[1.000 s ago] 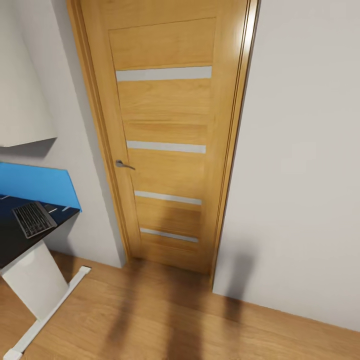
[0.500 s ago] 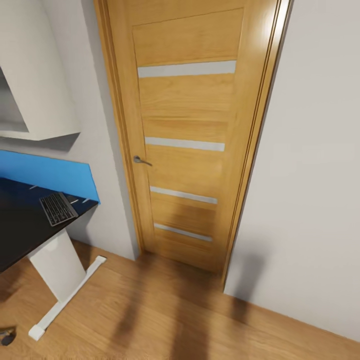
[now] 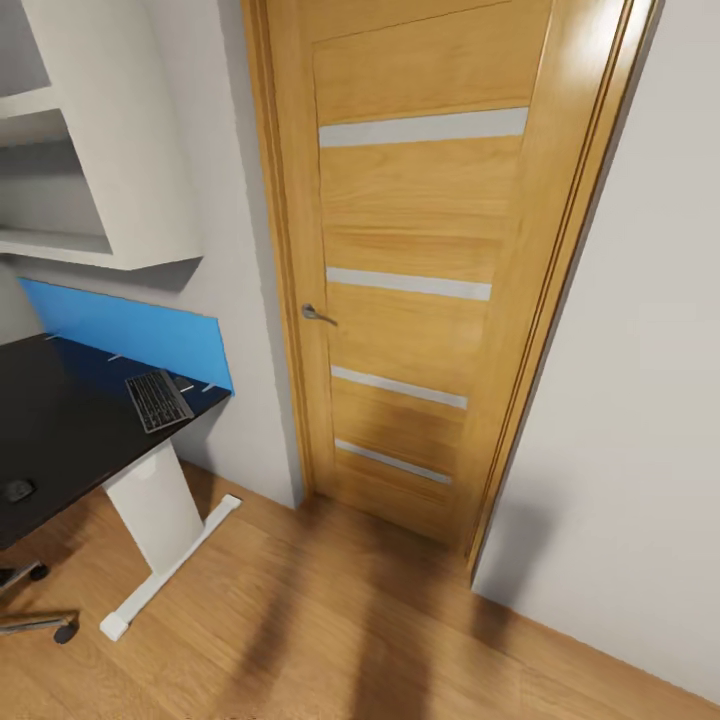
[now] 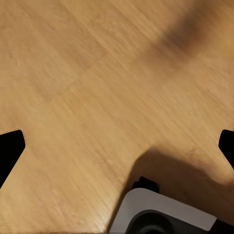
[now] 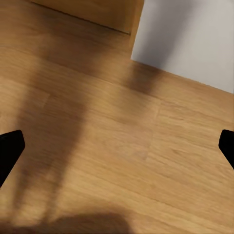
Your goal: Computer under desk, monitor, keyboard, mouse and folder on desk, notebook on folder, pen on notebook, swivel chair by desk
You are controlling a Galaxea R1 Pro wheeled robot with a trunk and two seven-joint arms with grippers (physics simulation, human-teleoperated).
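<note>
I see the keyboard [image 3: 159, 400] and mouse [image 3: 18, 490] on the desk [image 3: 60, 440] beside the door [image 3: 420, 270]; both grippers [image 4: 117, 146] [image 5: 117, 146] hang spread wide, holding nothing, above floor [image 3: 330, 620].

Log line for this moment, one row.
phase: in transit | facing: oak door | on desk: keyboard, mouse | claws: open, empty

Desk [image 3: 60, 440] and swivel chair base [image 3: 40, 620] cut off at the head view's left edge
</note>
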